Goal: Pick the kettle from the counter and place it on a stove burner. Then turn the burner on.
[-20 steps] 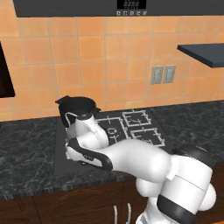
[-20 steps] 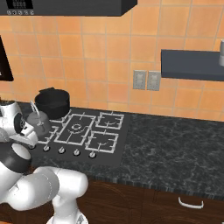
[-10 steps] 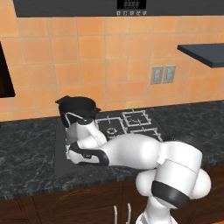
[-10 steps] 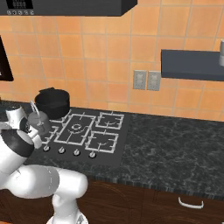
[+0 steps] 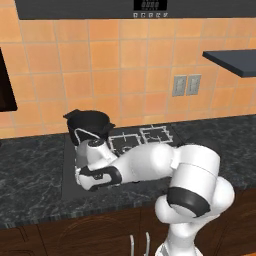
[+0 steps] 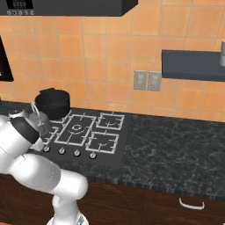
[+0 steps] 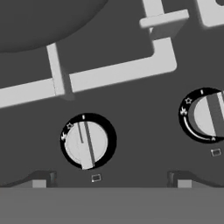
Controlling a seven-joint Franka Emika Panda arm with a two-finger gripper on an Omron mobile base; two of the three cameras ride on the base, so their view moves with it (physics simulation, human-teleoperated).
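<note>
Kettle [image 6: 37, 119] sits on the stove's [image 6: 115, 149] left burner, just in front of the one black pot [image 6: 52, 101], its wire handle arching beside the arm. One kettle, one pot. Along the near edge run silver knobs: four show in the right base view, two in the hand view, one [image 7: 86, 142] centred, another [image 7: 205, 116] to its right. Gripper [image 7: 109, 181] hangs just above them, tips spread apart, holding nothing.
</note>
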